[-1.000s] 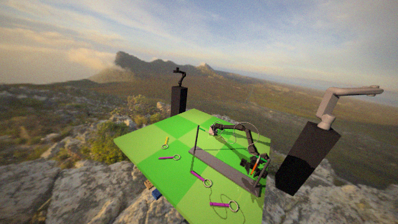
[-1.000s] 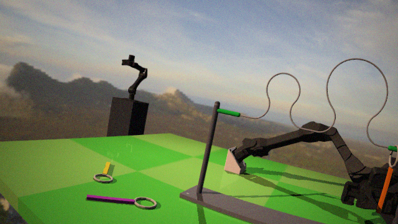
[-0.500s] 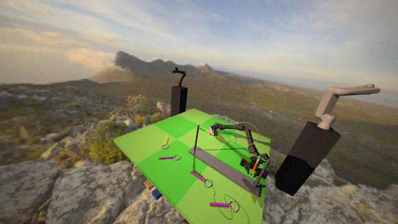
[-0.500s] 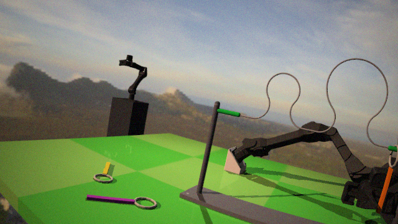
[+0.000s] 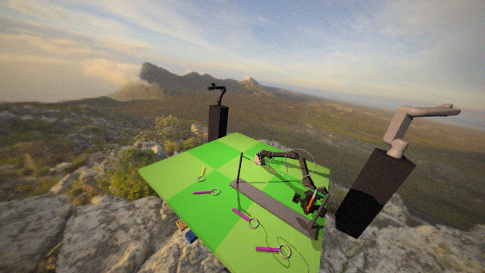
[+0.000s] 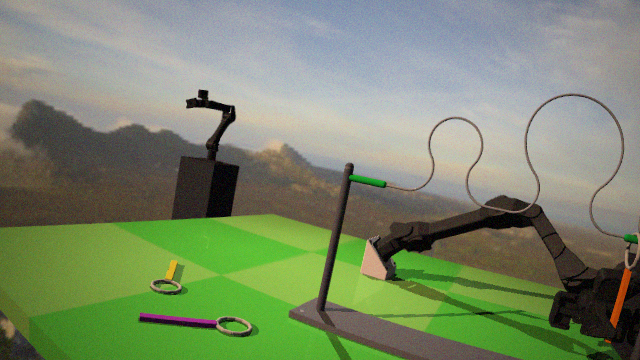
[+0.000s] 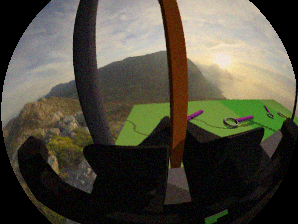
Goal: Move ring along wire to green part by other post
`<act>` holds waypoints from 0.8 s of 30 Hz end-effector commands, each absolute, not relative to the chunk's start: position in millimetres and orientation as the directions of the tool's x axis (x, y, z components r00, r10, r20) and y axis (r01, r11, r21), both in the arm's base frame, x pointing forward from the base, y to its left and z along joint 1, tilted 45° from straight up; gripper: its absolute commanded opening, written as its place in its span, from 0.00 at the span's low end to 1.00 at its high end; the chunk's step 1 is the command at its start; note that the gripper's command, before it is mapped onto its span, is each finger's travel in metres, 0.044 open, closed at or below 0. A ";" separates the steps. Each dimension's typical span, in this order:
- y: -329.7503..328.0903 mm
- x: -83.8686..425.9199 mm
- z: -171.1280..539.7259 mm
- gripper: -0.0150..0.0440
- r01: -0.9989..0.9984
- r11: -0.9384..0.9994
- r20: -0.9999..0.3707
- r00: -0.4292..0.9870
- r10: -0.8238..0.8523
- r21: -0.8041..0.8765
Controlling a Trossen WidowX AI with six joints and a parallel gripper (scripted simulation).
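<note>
The ring (image 6: 631,256) hangs around the green part (image 6: 631,239) of the wire (image 6: 575,95) at the near post (image 5: 320,211) (image 7: 86,65). Its orange handle (image 5: 311,202) (image 6: 621,297) (image 7: 178,100) points down. My gripper (image 5: 308,209) (image 7: 170,120) is shut on the handle's lower part, with one finger on each side in the wrist view. The other green part (image 5: 246,157) (image 6: 367,180) is at the far post (image 5: 239,168) (image 6: 336,240). The thin grey wire curves in two tall loops between them. The ring's upper part is outside the wrist view.
A long grey base (image 5: 273,206) (image 6: 425,342) joins the posts. Loose rings with purple handles (image 5: 267,249) (image 6: 177,320) and one with a yellow handle (image 5: 203,171) (image 6: 171,270) lie on the green checkered table. My arm (image 6: 550,235) stands behind the wire. Other arms stand on dark pedestals beyond the table.
</note>
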State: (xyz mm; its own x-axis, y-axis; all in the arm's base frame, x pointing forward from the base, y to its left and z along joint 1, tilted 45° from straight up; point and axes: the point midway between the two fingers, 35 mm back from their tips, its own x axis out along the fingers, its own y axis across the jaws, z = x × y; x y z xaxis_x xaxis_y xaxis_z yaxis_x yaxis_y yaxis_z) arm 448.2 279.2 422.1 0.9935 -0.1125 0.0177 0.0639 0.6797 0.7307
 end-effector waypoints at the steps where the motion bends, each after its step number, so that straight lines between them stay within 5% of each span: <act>1: 279.2 448.1 422.1 0.00 0.064 0.679 0.018 0.993 -0.113 0.731; 24: 265.2 446.7 433.3 0.00 0.057 0.685 0.025 0.994 -0.109 0.726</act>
State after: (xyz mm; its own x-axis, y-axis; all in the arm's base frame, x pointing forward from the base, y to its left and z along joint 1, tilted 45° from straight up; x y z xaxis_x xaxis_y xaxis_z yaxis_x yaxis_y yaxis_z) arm 446.7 265.4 433.3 0.9933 -0.1126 0.0262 0.0577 0.6796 0.7313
